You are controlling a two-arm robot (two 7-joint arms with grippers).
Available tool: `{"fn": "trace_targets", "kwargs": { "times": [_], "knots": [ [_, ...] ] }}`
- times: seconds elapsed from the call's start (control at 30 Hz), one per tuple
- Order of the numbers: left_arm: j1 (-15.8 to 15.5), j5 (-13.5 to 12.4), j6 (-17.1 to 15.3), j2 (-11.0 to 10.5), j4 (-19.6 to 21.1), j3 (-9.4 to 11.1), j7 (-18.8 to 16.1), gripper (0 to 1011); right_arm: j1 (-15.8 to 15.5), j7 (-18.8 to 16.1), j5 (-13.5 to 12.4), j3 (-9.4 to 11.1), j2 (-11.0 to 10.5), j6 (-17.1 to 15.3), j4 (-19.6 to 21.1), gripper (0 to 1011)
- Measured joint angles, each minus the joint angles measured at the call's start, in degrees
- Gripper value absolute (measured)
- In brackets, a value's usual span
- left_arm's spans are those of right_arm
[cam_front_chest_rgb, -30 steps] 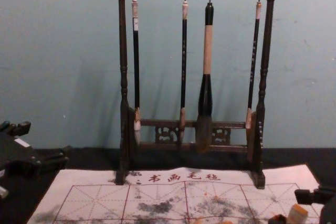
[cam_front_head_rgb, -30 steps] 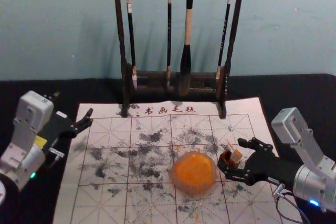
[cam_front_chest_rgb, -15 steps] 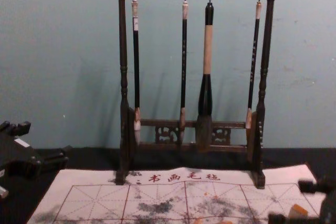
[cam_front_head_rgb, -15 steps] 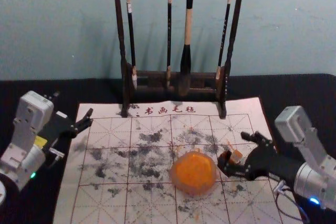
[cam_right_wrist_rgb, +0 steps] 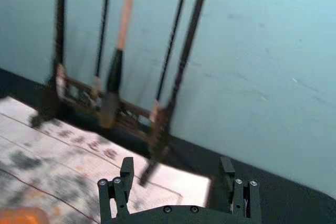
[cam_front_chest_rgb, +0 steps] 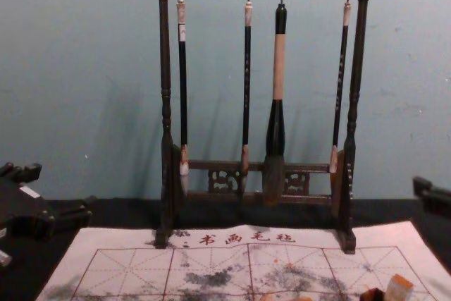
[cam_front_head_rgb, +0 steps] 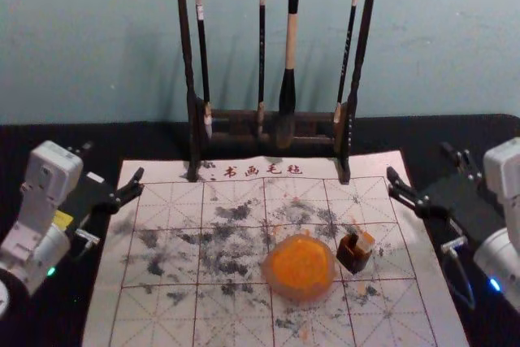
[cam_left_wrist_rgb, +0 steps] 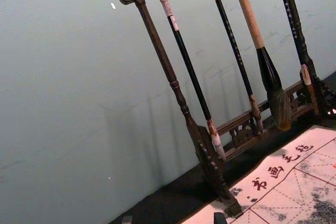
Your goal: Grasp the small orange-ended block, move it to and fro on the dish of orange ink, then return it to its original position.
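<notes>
My right gripper (cam_front_head_rgb: 420,171) stands open beyond the mat's right edge, away from the block. In the right wrist view the same gripper (cam_right_wrist_rgb: 176,168) has nothing between its fingertips. The small orange-ended block (cam_front_head_rgb: 363,243) leans at a small dark brown box (cam_front_head_rgb: 352,258); whether it sits inside or against it, I cannot tell. The block (cam_front_chest_rgb: 399,288) shows its orange top in the chest view. Just left of the box lies the dish of orange ink (cam_front_head_rgb: 301,267). My left gripper (cam_front_head_rgb: 114,162) is parked open at the left; in its wrist view the gripper (cam_left_wrist_rgb: 173,219) barely shows.
A dark wooden rack (cam_front_head_rgb: 354,119) with several hanging brushes stands at the mat's back edge. The ink-stained white mat (cam_front_head_rgb: 162,318) lies under the dish and box, over a black tabletop (cam_front_head_rgb: 479,132).
My right gripper has left the block and box, moving right and back, and its fingers are now spread wide. The block remains at the box. The left arm has stayed put.
</notes>
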State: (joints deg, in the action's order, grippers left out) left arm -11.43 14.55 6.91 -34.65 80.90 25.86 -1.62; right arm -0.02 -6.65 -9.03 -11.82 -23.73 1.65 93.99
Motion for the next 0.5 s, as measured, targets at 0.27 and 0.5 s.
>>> {"fn": "trace_targets", "kwargs": {
  "times": [0.27, 0.5],
  "knots": [
    [0.0, 0.0, 0.0, 0.0, 0.0, 0.0, 0.0, 1001, -1.0, 6.0, 7.6, -0.7, 2.9, 3.7, -6.2, 1002],
    [0.0, 0.0, 0.0, 0.0, 0.0, 0.0, 0.0, 1001, -0.8, 8.2, 10.6, -0.8, 5.1, 4.8, -11.1, 1002]
  ]
}}
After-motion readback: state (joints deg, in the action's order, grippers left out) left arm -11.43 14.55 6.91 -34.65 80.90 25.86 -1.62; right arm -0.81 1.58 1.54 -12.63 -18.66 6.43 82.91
